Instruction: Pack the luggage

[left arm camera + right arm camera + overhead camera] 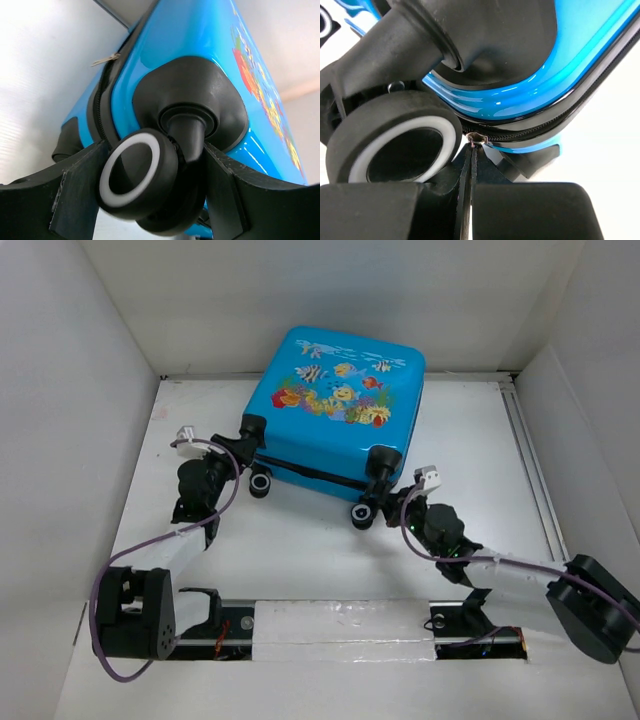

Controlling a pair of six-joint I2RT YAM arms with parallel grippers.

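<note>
**Top external view.** The luggage [338, 405] lies flat at the 12 o'clock side of the table [300, 560], fish face up, wheel end towards the arms. Both shell halves are together, and the dark zip line [305, 472] runs along the near edge. No loose items show on the table. The left gripper [252, 430] is at the case's 8 o'clock corner. The right gripper [378, 494] is at its 5 o'clock corner.

**Left wrist view.** The left gripper [150, 185] straddles a caster wheel [137, 177]. One of the fingers [75, 200] bears on the tyre at 9 o'clock, and the other bears on the caster stem at 3 o'clock. Judged as clamped on the wheel, steadying the case. A small metal pull tab [105, 60] hangs at the zip, at 11 o'clock.

**Right wrist view.** The fingers [530, 210] of the right gripper [470, 185] are pressed together, leaving only a thin seam. The zip slider [477, 139] sits directly at the tip of that seam, and its tab appears nipped between them. A second wheel [395, 145] lies just beside it, at 9 o'clock.

**Progress.** The case is shut, so loading appears complete. The zip is meshed at 3 o'clock of the slider. The run behind the wheel is hidden, so full closure cannot be confirmed. Remaining work, as judged: run the slider to the end, then release both grippers.
</note>
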